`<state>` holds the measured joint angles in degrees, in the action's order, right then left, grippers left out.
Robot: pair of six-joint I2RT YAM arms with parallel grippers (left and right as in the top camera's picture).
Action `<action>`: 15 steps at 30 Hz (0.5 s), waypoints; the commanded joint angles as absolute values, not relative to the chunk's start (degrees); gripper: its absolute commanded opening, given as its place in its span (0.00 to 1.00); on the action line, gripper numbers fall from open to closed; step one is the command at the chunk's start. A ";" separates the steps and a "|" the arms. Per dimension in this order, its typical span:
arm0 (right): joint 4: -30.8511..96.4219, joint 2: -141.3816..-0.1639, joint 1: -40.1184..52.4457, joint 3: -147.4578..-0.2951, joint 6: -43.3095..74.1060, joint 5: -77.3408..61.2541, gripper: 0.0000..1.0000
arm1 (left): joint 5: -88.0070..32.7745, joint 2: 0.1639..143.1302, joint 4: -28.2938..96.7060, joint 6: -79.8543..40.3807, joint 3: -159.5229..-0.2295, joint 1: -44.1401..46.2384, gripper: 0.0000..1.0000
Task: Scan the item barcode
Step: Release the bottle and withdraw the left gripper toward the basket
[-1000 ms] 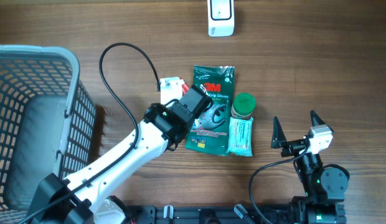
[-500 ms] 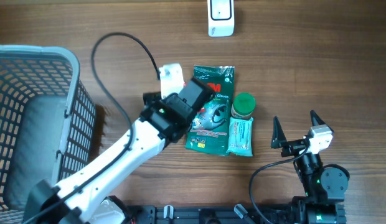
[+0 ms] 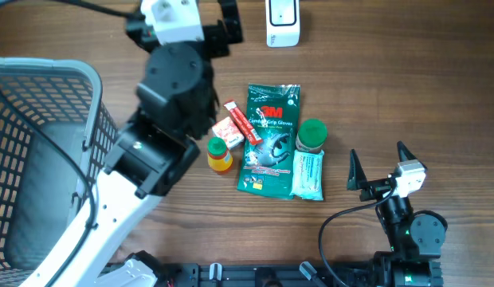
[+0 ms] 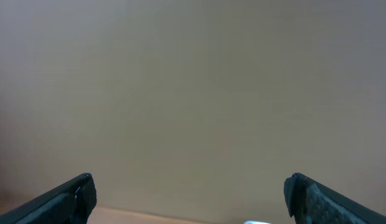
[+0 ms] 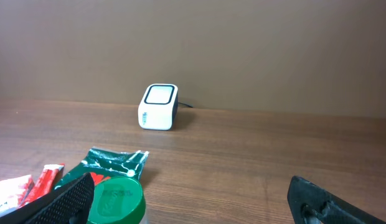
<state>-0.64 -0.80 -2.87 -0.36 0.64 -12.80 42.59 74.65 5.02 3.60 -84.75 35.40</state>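
- Wood-grain bench [image 3: 406, 80], with the loose items grouped at its centre and nothing held by either arm.
- White barcode scanner [image 3: 282, 22] stands at the far edge of the bench, well apart from the items. In the right wrist view it [image 5: 159, 107] stands upright with its window facing the camera.
- Green glove packet [image 3: 271, 135] lies flat in the middle of the group.
- Green-lidded jar [image 3: 312, 135] touches the packet's right edge. A teal wipes pack [image 3: 307, 175] lies just below the jar.
- Left of the packet there is a red stick sachet [image 3: 241, 122], a small red-and-white box [image 3: 225, 131] and an orange bottle [image 3: 219, 155] with a green cap, all close together.
- Left end effector [image 3: 182, 17] is high up near the far edge, left of the scanner. Its jaws are spread wide and empty. Its wrist view shows only a plain wall between the fingers [image 4: 81, 193].
- Right end effector [image 3: 378, 155] sits low at the near right, jaws fully apart and gripping nothing. It is just right of the wipes pack, not touching it.
- Grey mesh basket [image 3: 40, 80] is at the left edge of the bench, partly covered by the left arm.
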 commanded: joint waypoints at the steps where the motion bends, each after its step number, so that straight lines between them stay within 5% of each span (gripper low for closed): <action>1: -0.84 -0.58 -2.52 -0.32 1.52 -12.03 1.00 | 49.34 73.71 4.95 22.41 -86.17 32.64 1.00; 7: -0.84 -0.58 -2.52 -0.32 1.50 -12.03 1.00 | 44.45 68.60 11.14 20.23 -86.15 28.21 1.00; 15: -0.84 -0.58 -2.52 -0.32 1.50 -12.05 1.00 | 10.24 53.15 29.56 9.78 -86.15 17.34 1.00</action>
